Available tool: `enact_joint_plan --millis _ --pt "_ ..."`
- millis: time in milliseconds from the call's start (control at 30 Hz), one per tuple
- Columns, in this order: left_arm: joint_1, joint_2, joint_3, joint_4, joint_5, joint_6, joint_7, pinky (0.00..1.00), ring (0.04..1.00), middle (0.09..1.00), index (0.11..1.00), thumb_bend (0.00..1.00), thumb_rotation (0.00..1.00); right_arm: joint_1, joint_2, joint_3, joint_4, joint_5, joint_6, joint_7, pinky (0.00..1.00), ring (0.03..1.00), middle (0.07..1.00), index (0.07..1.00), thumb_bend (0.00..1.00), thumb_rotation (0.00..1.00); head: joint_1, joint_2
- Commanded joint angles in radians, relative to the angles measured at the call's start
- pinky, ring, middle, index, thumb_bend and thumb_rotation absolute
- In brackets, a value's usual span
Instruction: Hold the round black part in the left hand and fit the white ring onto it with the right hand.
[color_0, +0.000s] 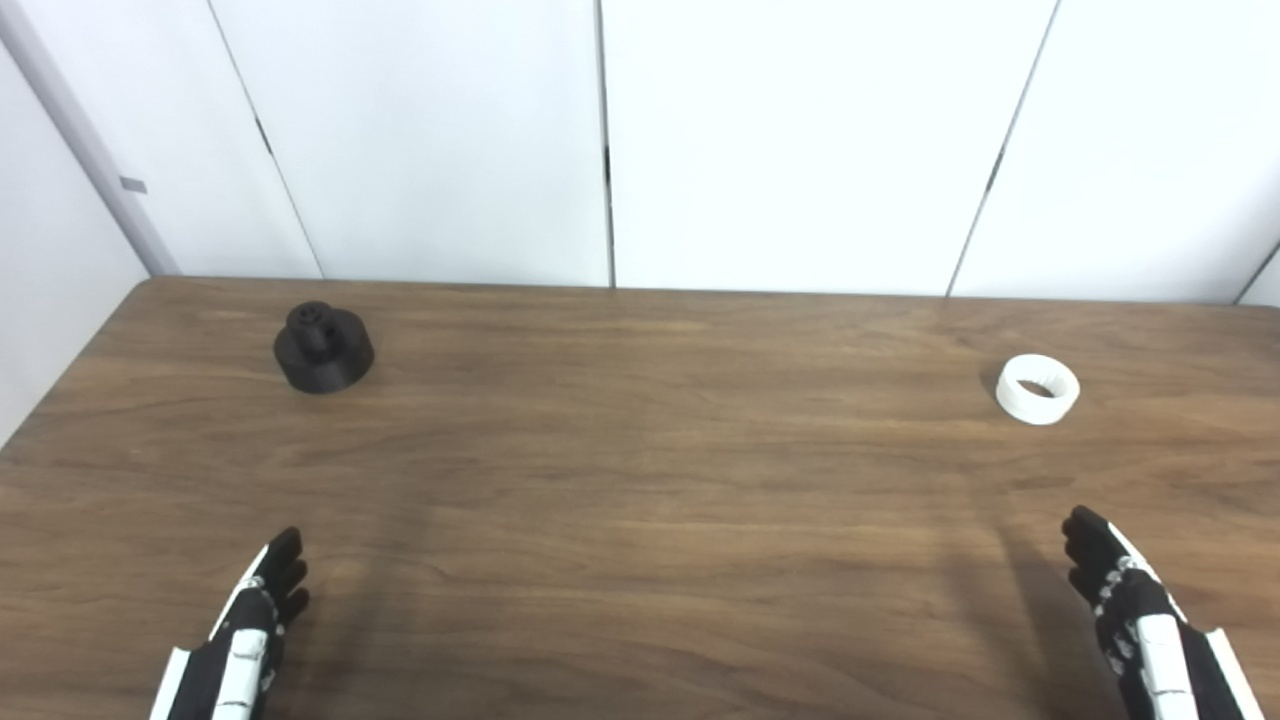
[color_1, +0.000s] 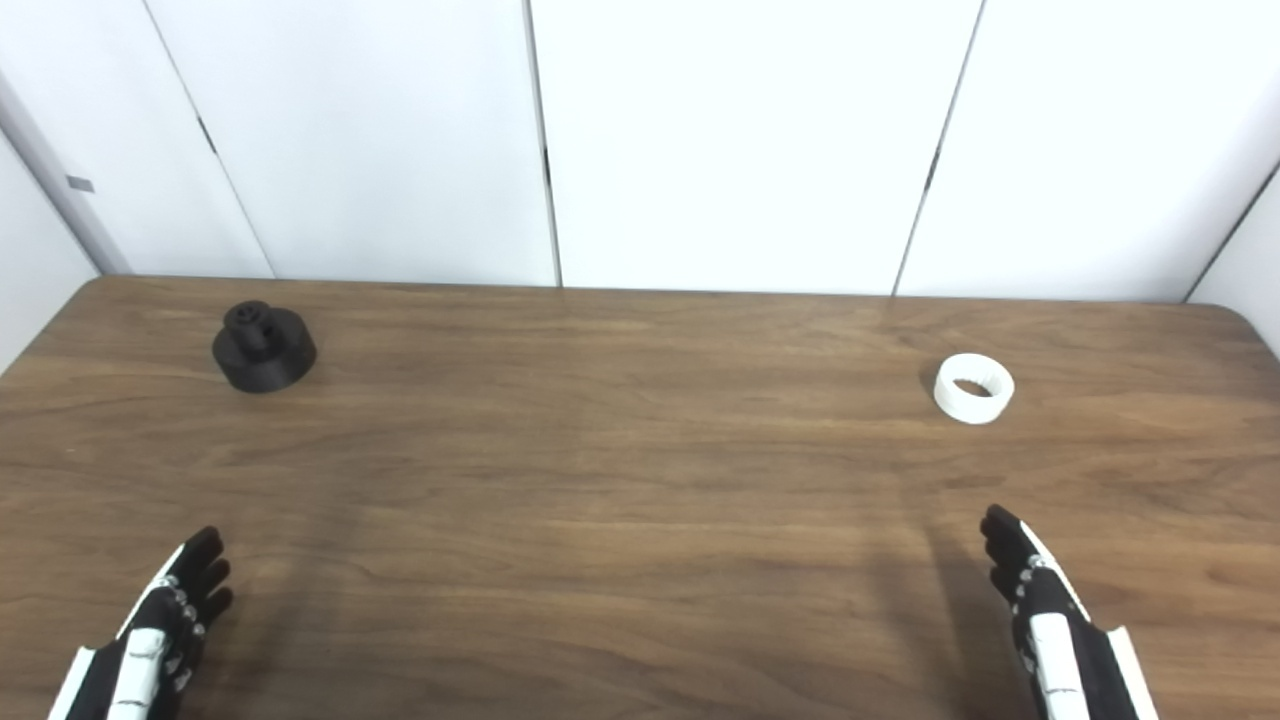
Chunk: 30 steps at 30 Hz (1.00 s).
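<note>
Nothing picked up yet; both parts sit on the wooden bench (color_0: 640, 480), well apart from each other and from the hands.

Round black part (color_0: 323, 348): near the far-left corner, just in from the back edge, upright, wide base down w/ a narrower hub on top. White ring (color_0: 1038, 389): toward the far-right side, lying flat, opening facing up.

Step in hand, as I read it: the first reach, left to the black part, right to the ring. To do it well:
- Left should go fwd and a bit inward, wrap the wide base from the side, and leave the hub clear, since the ring prob. seats over or around that hub. Covering the top would block the fit.
- Right should take the ring by its outer wall, thumb opposite fingers, w/o poking into the bore. It's small and light, likely to skid on the smooth wood if nudged before the fingers close, so come down over it rather than pushing from one side.
- Lift both clear of the bench before bringing them together at centre; keep axes lined up.

Pose: left hand (color_0: 250, 625) is at the near edge, left side, fingers stretched fwd and roughly together, holding nothing, released. Right hand (color_0: 1135, 605) mirrors it at the near edge, right side, fingers extended toward the ring, also empty and unclenched. Both seem to hover low over the bench; contact w/ the surface can't be told.
</note>
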Motion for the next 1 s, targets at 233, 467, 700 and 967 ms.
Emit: enact_joint_plan --millis 233,467,700,967 --pt "0.015 0.002 -0.011 -0.045 0.027 -0.018 0.011 0.96 0.959 0.968 0.938 0.66 0.88 -0.008 -0.022 -0.021 -0.038 0.022 -0.014 -0.001 0.94 0.942 0.922 0.903 0.56 0.99 0.069 -0.001" --pt "0.023 -0.021 -0.032 -0.044 0.050 -0.032 0.021 0.93 0.937 0.949 0.923 0.67 0.82 -0.005 -0.045 -0.039 -0.029 0.063 -0.010 0.013 0.96 0.948 0.929 0.918 0.55 1.00 0.183 -0.034" --pt "0.035 -0.051 -0.057 -0.043 0.098 -0.059 0.036 0.89 0.914 0.919 0.897 0.67 0.78 -0.003 -0.069 -0.043 -0.004 0.087 -0.032 0.033 1.00 0.996 0.965 0.951 0.58 1.00 0.269 -0.078" --pt "0.039 -0.072 -0.086 -0.027 0.147 -0.083 0.055 0.85 0.897 0.903 0.881 0.70 0.75 0.002 -0.066 -0.059 0.008 0.080 -0.010 0.022 1.00 0.988 0.946 0.937 0.53 1.00 0.344 -0.141"
